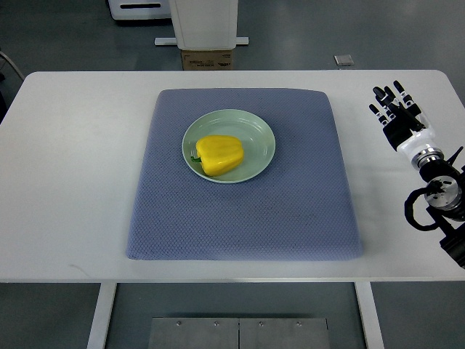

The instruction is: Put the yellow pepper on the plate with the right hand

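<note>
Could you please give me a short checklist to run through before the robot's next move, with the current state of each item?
1. Yellow pepper lies on the green plate: ok.
2. Plate sits on the blue mat: ok.
3. Right hand is apart from the pepper, over the white table: ok.
4. Right hand holds nothing, fingers extended: ok.
5. Pepper is steady, will not roll: cannot tell.
6. Left hand position: cannot tell, out of view.

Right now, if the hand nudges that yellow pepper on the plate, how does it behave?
The yellow pepper lies on its side, rounded and lobed, so it would probably rock or roll. Its skin looks glossy, likely slippery. The shallow plate rim may barely stop it.
</note>
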`<state>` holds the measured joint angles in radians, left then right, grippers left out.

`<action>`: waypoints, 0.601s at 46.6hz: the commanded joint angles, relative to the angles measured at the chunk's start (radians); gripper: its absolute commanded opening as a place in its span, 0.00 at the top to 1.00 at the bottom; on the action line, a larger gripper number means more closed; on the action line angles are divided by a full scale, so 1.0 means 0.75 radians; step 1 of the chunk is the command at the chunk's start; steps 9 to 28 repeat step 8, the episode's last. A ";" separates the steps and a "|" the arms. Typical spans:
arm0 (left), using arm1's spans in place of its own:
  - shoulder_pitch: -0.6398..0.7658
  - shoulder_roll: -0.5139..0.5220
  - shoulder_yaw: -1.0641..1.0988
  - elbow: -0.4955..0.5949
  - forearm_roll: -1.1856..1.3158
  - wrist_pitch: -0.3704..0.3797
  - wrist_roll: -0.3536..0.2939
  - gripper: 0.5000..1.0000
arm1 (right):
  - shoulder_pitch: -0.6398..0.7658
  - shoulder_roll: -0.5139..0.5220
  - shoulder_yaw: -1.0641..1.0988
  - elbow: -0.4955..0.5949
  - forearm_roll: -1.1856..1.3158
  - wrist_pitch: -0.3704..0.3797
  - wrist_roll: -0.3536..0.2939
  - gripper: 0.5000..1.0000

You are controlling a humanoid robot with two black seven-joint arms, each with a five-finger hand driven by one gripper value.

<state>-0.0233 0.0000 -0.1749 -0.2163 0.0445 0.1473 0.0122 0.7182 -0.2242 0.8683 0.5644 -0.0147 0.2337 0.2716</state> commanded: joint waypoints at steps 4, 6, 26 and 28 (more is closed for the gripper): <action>0.000 0.000 0.000 0.000 0.000 0.000 0.000 0.00 | 0.002 0.000 0.000 0.000 0.001 -0.001 0.000 0.00; 0.000 0.000 0.000 0.000 0.000 0.000 0.000 0.00 | 0.000 0.000 0.000 0.000 -0.001 -0.001 0.000 0.00; 0.000 0.000 0.000 0.000 0.000 0.000 0.000 0.00 | 0.000 0.000 0.000 0.000 0.001 -0.001 0.000 0.00; 0.000 0.000 0.000 0.000 0.000 0.000 0.000 0.00 | 0.000 0.000 0.000 0.000 0.001 -0.001 0.000 0.00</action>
